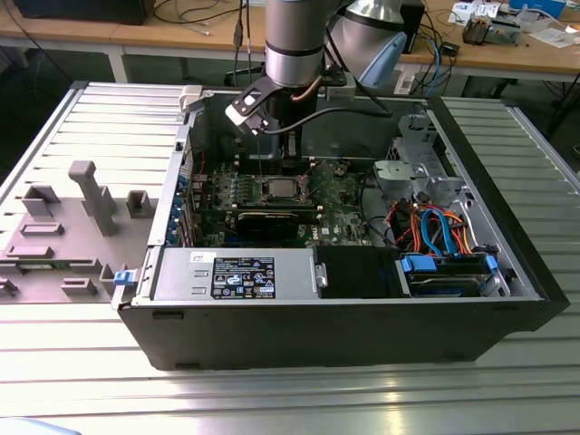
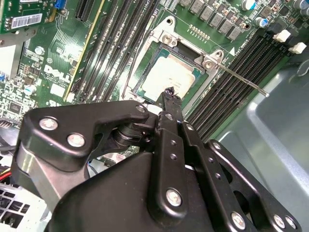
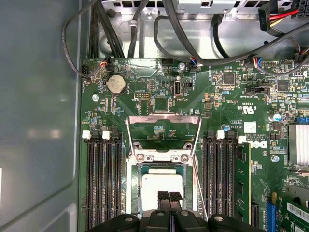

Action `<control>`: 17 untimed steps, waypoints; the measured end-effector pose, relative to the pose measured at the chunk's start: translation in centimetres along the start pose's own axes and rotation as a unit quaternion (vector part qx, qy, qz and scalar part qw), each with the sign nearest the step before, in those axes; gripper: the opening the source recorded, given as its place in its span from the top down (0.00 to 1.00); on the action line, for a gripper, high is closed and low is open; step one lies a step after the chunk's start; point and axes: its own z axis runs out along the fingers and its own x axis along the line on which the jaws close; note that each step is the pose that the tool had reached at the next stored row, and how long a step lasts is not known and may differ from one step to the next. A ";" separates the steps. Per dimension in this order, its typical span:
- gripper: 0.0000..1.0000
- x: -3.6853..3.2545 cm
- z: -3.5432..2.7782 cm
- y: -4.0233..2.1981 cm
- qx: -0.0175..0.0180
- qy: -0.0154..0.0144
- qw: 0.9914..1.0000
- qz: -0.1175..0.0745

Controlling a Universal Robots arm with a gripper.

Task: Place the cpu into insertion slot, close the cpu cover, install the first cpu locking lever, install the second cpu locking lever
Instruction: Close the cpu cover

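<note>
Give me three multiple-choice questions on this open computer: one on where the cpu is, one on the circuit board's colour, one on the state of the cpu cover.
1. Where is the cpu?
A. in the insertion slot
B. in a memory slot
C. on the table outside the case

2. What colour is the circuit board?
A. blue
B. red
C. green

3. How is the cpu cover?
A. shut down over the chip
B. swung open
C. taken off the board

Answers:
1 A: its silver top sits inside the socket's rim, below the gripper.
2 C: the board is green all round the socket.
3 B: the frame stands back from the chip, with board showing through its window.
</note>
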 end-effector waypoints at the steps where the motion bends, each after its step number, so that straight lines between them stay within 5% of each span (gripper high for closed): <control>1: 0.89 -0.01 -0.12 0.00 0.000 0.000 1.000 0.000; 17: 0.89 0.00 -1.93 0.05 0.000 0.000 1.000 0.000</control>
